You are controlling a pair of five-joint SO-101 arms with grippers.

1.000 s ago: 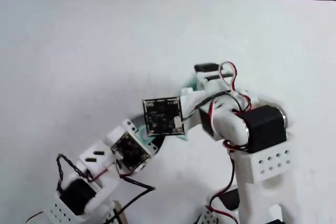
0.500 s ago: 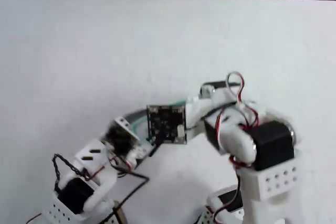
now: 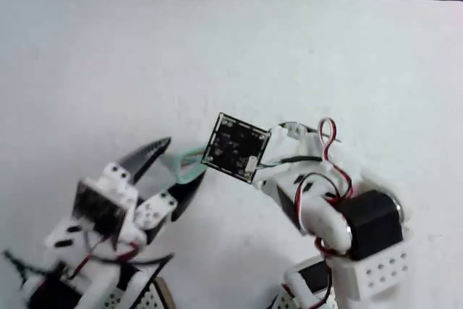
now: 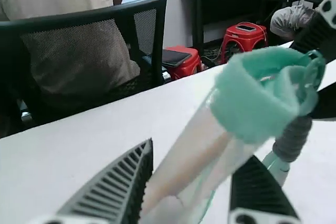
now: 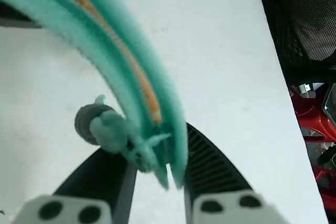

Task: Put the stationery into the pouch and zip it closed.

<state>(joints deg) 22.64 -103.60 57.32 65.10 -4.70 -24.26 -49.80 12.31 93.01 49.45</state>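
Pouch (image 5: 137,80) clamped in right pincer (image 5: 163,153); contents indistinct.

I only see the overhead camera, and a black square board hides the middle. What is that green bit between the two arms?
Observer: A translucent plastic pouch with teal fabric trim; the right end effector is shut on its edge.
Operator: Is anything inside?
Observer: A thin orange stick shows between the teal strips; I cannot tell what it is.
Operator: And the left arm?
Observer: The pouch's clear body runs between the open fingers of the left end effector.
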